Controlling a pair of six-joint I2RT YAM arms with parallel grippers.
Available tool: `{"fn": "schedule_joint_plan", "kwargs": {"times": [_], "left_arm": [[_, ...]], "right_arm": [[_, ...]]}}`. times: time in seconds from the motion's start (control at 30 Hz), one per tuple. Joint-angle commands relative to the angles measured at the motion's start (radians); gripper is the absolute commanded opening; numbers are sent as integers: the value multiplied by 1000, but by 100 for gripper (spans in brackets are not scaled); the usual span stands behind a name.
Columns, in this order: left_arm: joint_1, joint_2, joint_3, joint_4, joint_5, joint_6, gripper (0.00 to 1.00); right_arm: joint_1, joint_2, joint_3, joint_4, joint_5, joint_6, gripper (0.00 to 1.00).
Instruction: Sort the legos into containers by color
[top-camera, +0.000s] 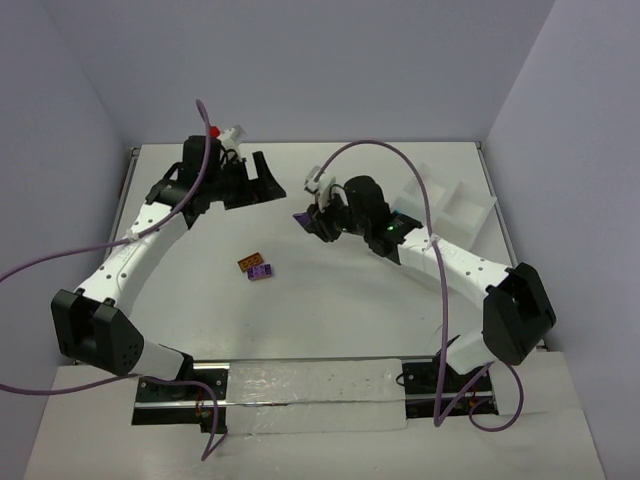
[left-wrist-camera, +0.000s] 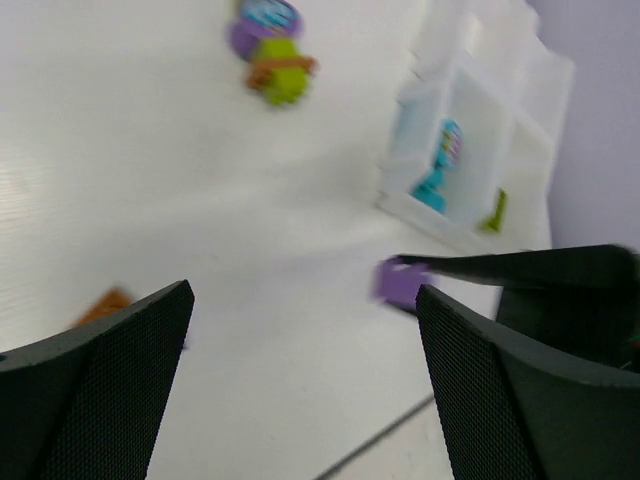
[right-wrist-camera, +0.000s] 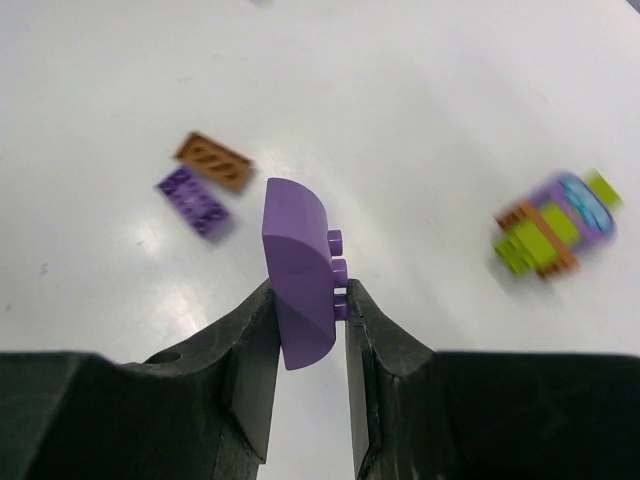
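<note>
My right gripper (right-wrist-camera: 308, 292) is shut on a purple curved brick (right-wrist-camera: 297, 268) and holds it above the table; in the top view this gripper (top-camera: 312, 222) and the brick (top-camera: 300, 218) are at the table's middle. An orange plate (right-wrist-camera: 213, 160) and a purple plate (right-wrist-camera: 192, 198) lie side by side on the table; they also show in the top view (top-camera: 257, 267). A multicoloured clump (right-wrist-camera: 555, 225) of purple, lime, orange and cyan lies apart. My left gripper (left-wrist-camera: 303, 300) is open and empty just left of the table's middle (top-camera: 250, 182). The white tray (top-camera: 455, 205) stands at the right.
In the left wrist view the tray (left-wrist-camera: 470, 110) holds cyan bricks (left-wrist-camera: 443, 165) in one compartment and a lime brick (left-wrist-camera: 496, 210) beside it. The clump (left-wrist-camera: 272, 50) lies left of the tray. Walls close the table at the back and sides.
</note>
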Motion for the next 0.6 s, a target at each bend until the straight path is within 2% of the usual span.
{"fn": "schedule_joint_plan", "kwargs": {"times": [0.0, 0.17, 0.3, 0.37, 0.43, 0.5, 0.57], "left_arm": [[90, -77, 23, -8, -221, -24, 99], [160, -105, -27, 1, -189, -30, 99], [162, -103, -47, -15, -186, -23, 99], [162, -109, -57, -26, -196, -14, 99], [162, -121, -65, -33, -206, -8, 99], [162, -135, -75, -37, -220, -5, 99], [162, -148, -79, -40, -220, -7, 99]], "right_arm": [[-153, -111, -64, 96, 61, 240, 0], [-363, -173, -96, 0, 184, 493, 0], [-479, -198, -133, -53, 391, 689, 0], [-557, -212, -157, -58, 398, 784, 0], [-594, -212, -152, -79, 435, 826, 0], [-613, -202, -101, -163, 574, 854, 0], [-629, -182, -64, -202, 623, 835, 0]]}}
